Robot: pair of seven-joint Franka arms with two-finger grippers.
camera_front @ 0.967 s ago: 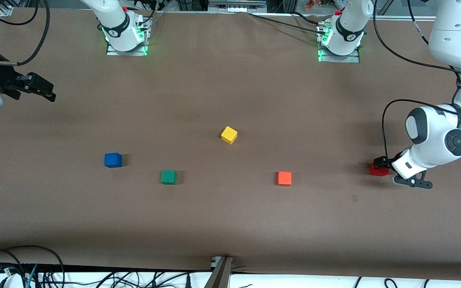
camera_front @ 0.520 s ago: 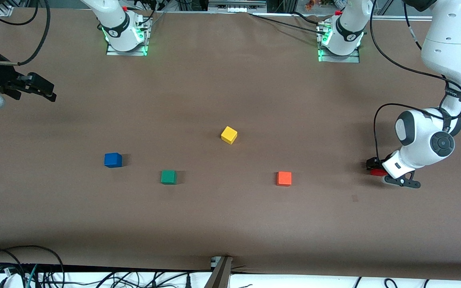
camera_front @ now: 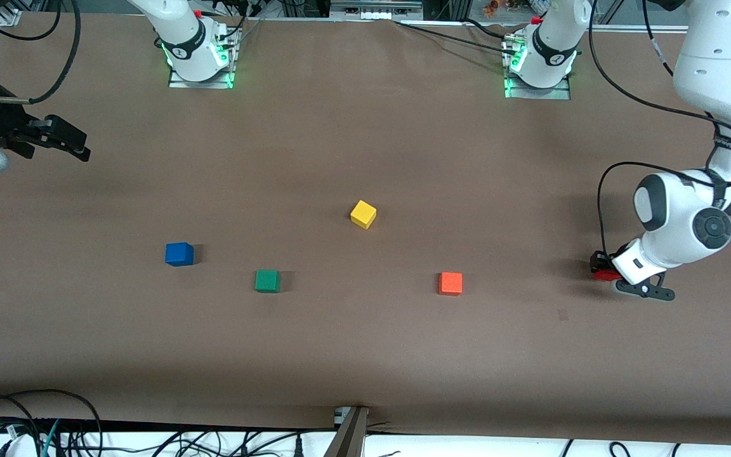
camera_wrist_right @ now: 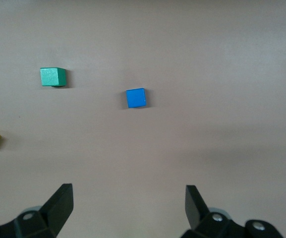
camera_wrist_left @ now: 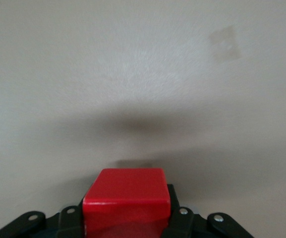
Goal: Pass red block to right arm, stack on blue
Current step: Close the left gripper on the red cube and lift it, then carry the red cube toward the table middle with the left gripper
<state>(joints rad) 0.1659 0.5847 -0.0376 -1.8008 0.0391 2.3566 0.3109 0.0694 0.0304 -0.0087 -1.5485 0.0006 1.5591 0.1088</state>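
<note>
The red block (camera_front: 605, 275) is held in my left gripper (camera_front: 601, 269), at the left arm's end of the table. In the left wrist view the block (camera_wrist_left: 127, 196) sits between the black fingers (camera_wrist_left: 181, 222) of the left gripper (camera_wrist_left: 127, 220), a little above the table, with its shadow below it. The blue cube (camera_front: 179, 254) lies on the table toward the right arm's end and also shows in the right wrist view (camera_wrist_right: 136, 97). My right gripper (camera_front: 77, 147) hangs open and empty over the table's edge at its own end, its jaws wide apart (camera_wrist_right: 128, 201).
A green cube (camera_front: 267, 280) lies beside the blue one and shows in the right wrist view (camera_wrist_right: 52, 77). A yellow cube (camera_front: 363, 214) is mid-table, and an orange cube (camera_front: 450, 283) lies between the green cube and the red block. Cables run along the table's near edge.
The left hand came down slightly and closed on the red block. Less of the block now shows under the gripper. The right arm has not moved.
</note>
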